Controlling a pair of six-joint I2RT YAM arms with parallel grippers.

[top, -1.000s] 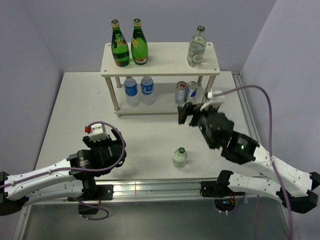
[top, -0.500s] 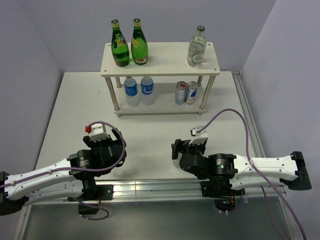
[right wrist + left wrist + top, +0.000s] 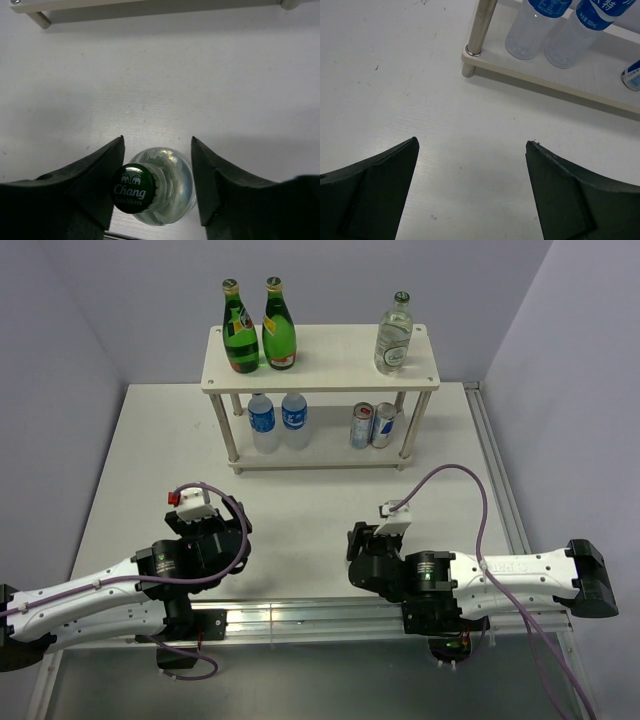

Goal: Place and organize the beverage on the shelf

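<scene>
A clear glass soda-water bottle (image 3: 172,182) with a green cap (image 3: 134,189) stands upright on the white table near the front edge. My right gripper (image 3: 157,139) is closing on it, one finger at each side; in the top view the gripper (image 3: 357,542) hides the bottle. The shelf (image 3: 330,365) stands at the back. Its top board carries two green bottles (image 3: 240,338) and one clear glass bottle (image 3: 393,340); its lower board holds two plastic water bottles (image 3: 264,422) and two cans (image 3: 373,425). My left gripper (image 3: 472,146) hovers open and empty over bare table, facing the shelf's left leg (image 3: 480,25).
The table's metal rail (image 3: 320,615) runs along the front edge just in front of the bottle. A purple cable (image 3: 470,490) loops above the right arm. Grey walls close in the table on the left, back and right.
My right arm swung back from the shelf's lower right to the bottle near the front edge, and its fingers closed in on the bottle. The left arm stayed put.
</scene>
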